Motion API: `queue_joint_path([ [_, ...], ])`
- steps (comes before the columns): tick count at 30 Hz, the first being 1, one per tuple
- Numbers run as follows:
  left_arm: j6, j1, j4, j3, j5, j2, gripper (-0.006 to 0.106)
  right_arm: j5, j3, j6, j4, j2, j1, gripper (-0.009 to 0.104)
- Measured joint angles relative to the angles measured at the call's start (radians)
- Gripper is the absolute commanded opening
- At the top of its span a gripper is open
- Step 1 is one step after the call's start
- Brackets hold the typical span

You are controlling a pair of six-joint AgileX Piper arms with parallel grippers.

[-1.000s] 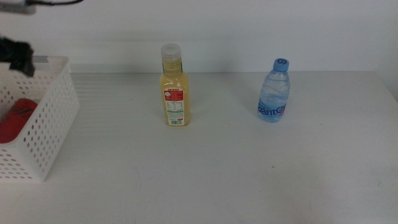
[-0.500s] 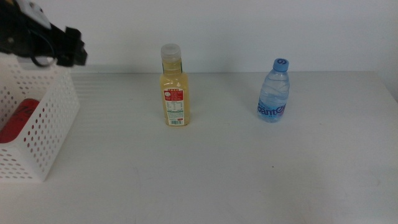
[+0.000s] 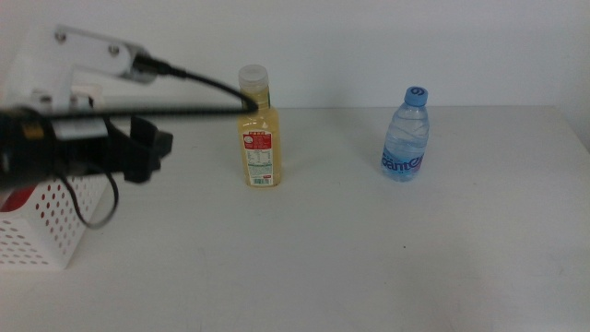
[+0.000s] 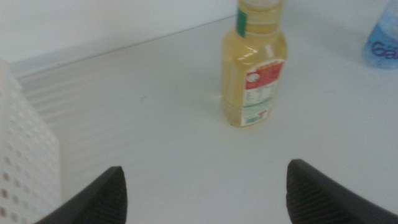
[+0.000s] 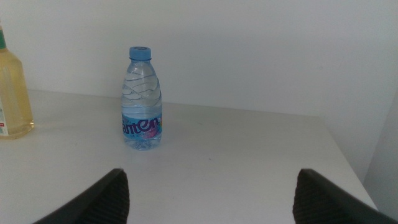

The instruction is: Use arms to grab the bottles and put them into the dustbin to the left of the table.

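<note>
While the left end effector (image 3: pixel 152 148) is held wide open and empty above the desk (image 3: pixel 369 249), the juice bottle (image 3: pixel 259 129) stands upright ahead of it, to be straddled squarely at mid-body; the water bottle (image 3: pixel 407 136) is faced by the open, waiting right end effector (image 5: pixel 208 190).

The blurred left arm (image 3: pixel 55 148) hides most of the white perforated plastic basket (image 3: pixel 41 231); its contents cannot be identified.
</note>
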Motion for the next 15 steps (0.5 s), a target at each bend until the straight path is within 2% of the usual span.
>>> queue_joint_path([
  [4,0.0,-0.033,-0.032,0.133,-0.145,-0.045,0.079,0.0,0.0,0.0,0.0,0.0,0.0,0.071],
  [15,-0.002,-0.17,-0.042,0.442,-0.635,-0.074,0.079,0.0,0.0,0.0,0.0,0.0,0.0,0.071],
])
